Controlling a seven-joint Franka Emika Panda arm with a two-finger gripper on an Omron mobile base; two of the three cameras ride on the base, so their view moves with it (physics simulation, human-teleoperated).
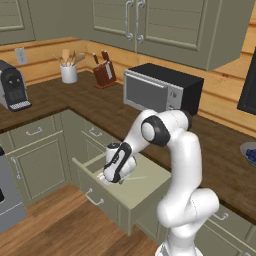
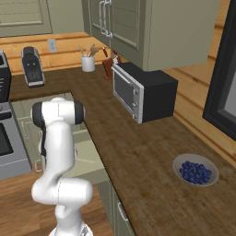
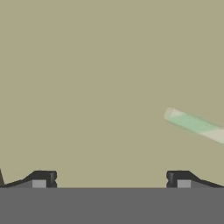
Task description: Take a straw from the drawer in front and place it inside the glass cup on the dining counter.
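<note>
Hand view: wide-open tool hangs empty over the pale greenish floor of the open sage-green drawer.
Its two dark fingertips stand far apart at the bottom edge with nothing between them, and the thin pale green-tinted straw lies flat on the drawer floor ahead, off toward the right edge, apart from both tips. From the left base view the white arm bends down so the tool sits inside the pulled-out drawer with its silver bar handle, the straw just beside it. Beyond, on the dark wooden countertop, stand a black microwave, a brown knife block and a white crock of wooden utensils.
</note>
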